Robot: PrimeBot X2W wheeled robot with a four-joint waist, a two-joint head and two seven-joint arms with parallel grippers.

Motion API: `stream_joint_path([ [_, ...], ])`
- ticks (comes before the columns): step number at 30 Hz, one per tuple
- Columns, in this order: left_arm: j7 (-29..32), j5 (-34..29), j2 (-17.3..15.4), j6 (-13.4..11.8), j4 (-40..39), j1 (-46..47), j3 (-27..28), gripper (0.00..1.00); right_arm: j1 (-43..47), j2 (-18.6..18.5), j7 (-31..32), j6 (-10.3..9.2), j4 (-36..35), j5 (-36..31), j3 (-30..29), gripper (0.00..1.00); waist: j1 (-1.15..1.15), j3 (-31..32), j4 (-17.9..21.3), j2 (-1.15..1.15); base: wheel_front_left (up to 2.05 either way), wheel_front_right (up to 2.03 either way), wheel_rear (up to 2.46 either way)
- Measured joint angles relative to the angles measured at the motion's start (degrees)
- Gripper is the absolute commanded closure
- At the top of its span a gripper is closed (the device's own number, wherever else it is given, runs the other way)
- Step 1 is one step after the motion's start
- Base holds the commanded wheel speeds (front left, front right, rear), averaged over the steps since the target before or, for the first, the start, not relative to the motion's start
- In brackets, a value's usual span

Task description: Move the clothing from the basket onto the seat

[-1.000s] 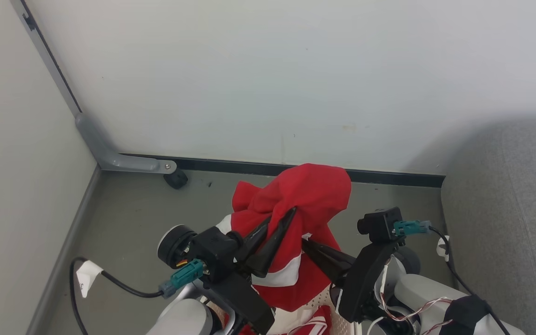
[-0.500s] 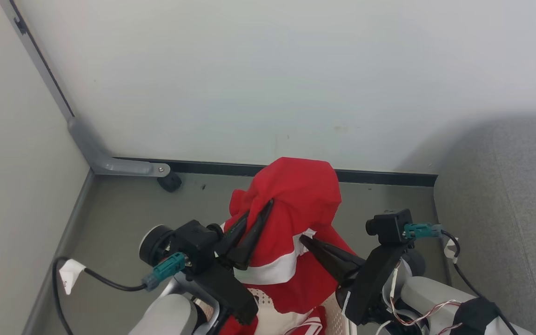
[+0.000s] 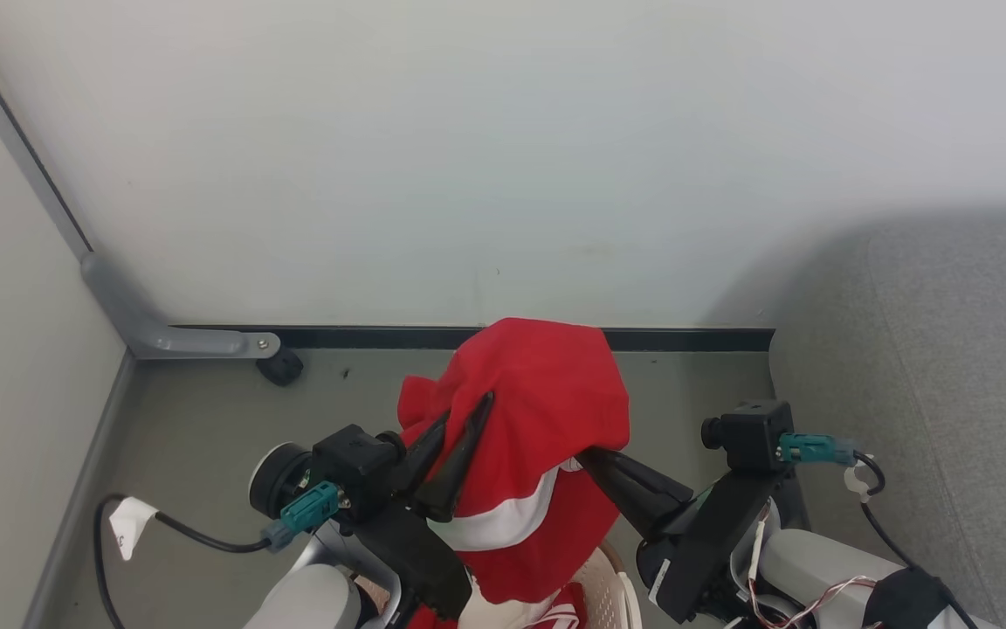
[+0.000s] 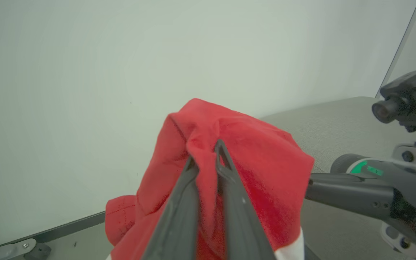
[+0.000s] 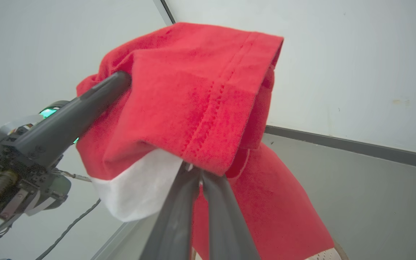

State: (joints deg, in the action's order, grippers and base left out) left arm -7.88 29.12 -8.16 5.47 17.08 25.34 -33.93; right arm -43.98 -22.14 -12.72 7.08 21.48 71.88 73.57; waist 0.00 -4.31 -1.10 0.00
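A plain white wall (image 3: 503,157) stands in front of me, with a black skirting strip (image 3: 381,337) at its foot and a grey floor (image 3: 206,419) below.

My left claw (image 3: 465,409) is closed on a fold of the red garment (image 3: 538,393). In the left wrist view its two fingers (image 4: 177,216) pinch a ridge of the cloth, and the narrow gap between them is filled with red fabric. My right claw (image 3: 589,458) is closed too, the fingers (image 5: 172,224) pressed together. Their tips go under the hem of the same garment, just where the red meets a white band (image 5: 135,184), and as far as I can see they nip this edge.

The garment is lifted in the air between the two claws. Its bunched top rises above my fingertips and its lower part hangs down under them.

Directly below both claws is the basket (image 3: 608,585), cream plastic with small holes, and inside it lies another red piece with white stripes (image 3: 555,616).

To the right of my right claw, well apart from the hanging garment, lies the grey fabric seat (image 3: 948,367).

To the left of my left claw a black cable with a white tag (image 3: 127,524) hangs in a loop from the claw's camera. Farther that way, a grey metal bracket (image 3: 197,342) sits in the corner.
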Motion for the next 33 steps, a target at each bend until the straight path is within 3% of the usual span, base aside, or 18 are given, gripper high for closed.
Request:
stream_joint_path([
  [1, 0.03, 0.00, 0.00, -0.01, 0.14, -0.02, 0.00, 0.07, 0.00, -0.09, -0.05, 0.00, -0.26, -0.27, 0.00, 1.00, 0.00, 0.09, 0.21, 0.00, 0.00, 0.00, 0.00],
  [2, 0.15, 0.00, -0.01, -0.11, 0.21, -0.05, 0.01, 0.00, -0.01, -0.16, -0.09, 0.00, -0.55, -0.53, 0.01, 1.00, 0.00, 0.18, 0.43, 0.00, 0.00, 0.00, 0.00],
  [15, 0.23, 0.07, -0.33, -0.66, -0.48, -1.17, 0.12, 0.00, -1.71, -3.25, -1.47, 0.00, -3.31, -3.36, -0.71, 1.00, 0.00, 0.49, 3.95, 0.00, 0.00, 0.00, 0.00],
  [33, -0.13, 0.05, -0.93, -0.66, -3.26, -2.47, -0.59, 0.00, 0.08, -8.81, -1.51, 0.00, -6.87, -5.91, -12.26, 1.00, 0.00, 0.57, 9.88, 0.00, 0.00, 0.00, 0.00],
])
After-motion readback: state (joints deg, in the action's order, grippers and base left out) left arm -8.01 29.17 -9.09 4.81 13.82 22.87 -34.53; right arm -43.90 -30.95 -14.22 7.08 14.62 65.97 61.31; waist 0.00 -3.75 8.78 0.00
